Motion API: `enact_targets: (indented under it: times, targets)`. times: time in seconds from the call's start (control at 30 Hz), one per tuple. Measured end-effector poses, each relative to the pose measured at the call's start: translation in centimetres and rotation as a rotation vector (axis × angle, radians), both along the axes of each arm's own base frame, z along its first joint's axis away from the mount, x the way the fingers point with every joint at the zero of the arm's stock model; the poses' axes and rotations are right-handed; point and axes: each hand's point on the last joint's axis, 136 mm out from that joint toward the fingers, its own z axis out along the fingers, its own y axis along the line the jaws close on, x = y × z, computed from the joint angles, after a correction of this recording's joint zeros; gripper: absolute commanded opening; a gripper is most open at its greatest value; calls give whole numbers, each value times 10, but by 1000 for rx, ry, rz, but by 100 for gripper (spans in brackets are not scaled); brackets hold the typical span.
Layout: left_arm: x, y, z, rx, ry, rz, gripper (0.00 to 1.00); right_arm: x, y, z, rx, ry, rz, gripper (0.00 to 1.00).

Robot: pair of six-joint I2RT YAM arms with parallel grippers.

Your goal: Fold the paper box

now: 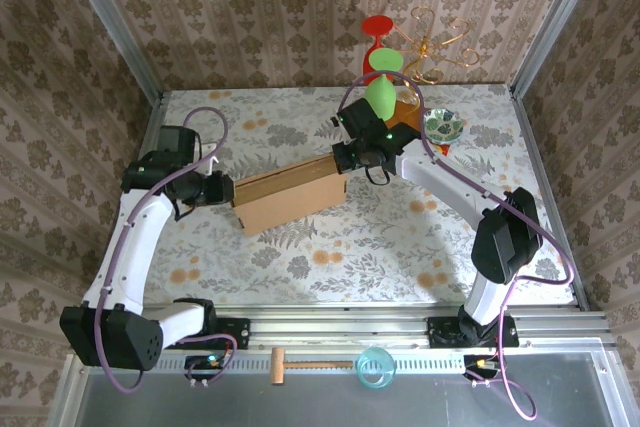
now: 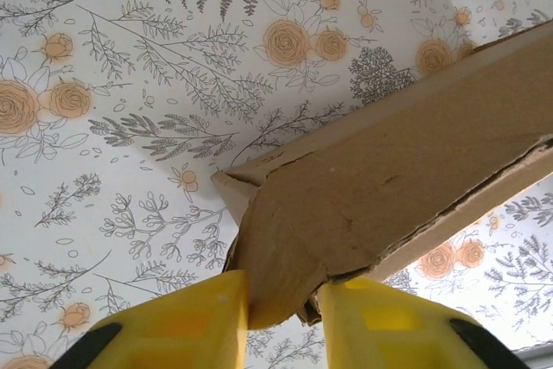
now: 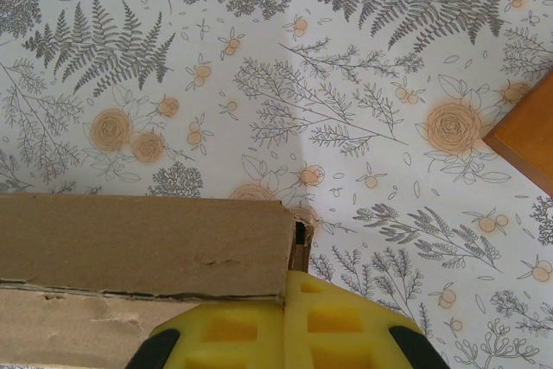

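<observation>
The paper box [image 1: 290, 197], a brown cardboard mailer folded into a long shallow shape, lies slanted across the middle of the floral table [image 1: 330, 247] between both arms. My left gripper [image 1: 228, 194] is at its left end. In the left wrist view, a rounded cardboard flap [image 2: 294, 248] sits between the yellow fingers [image 2: 186, 321] of that gripper [image 2: 283, 287], touching both. My right gripper [image 1: 348, 159] is at the box's right end. Its fingers [image 3: 341, 317] are pressed together, with the tips of this gripper [image 3: 285, 287] at the box's end corner [image 3: 289, 231]; a thin cardboard edge shows between them.
A red and a green goblet [image 1: 381, 67], a gold wire stand [image 1: 437, 42] and a patterned bowl [image 1: 443, 127] stand at the back right. An orange-brown board [image 3: 527, 140] lies right of the box end. A wooden mallet [image 1: 300, 362] and a teal cup [image 1: 375, 367] rest on the front rail.
</observation>
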Motion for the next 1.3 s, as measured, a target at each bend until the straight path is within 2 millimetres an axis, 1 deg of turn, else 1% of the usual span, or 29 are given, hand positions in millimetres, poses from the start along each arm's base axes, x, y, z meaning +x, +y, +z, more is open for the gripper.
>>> enact_targets:
  times: [0.17, 0.57, 0.7, 0.97, 1.3]
  targets:
    - [3, -1, 2, -11, -9, 13, 17, 0, 0, 0, 1, 0, 0, 0]
    - [3, -5, 1, -46, 10, 53, 11, -1, 1, 0, 3, 1, 3, 0]
    - [3, -5, 1, -59, 18, 72, 7, -1, 1, 0, 4, 2, 0, 0]
    - [5, -7, -6, -85, 67, 120, 2, -2, 1, 1, 2, 7, -1, 0]
    - [7, -10, -3, -170, 104, 179, 1, -4, -2, 1, -10, 24, -5, 0]
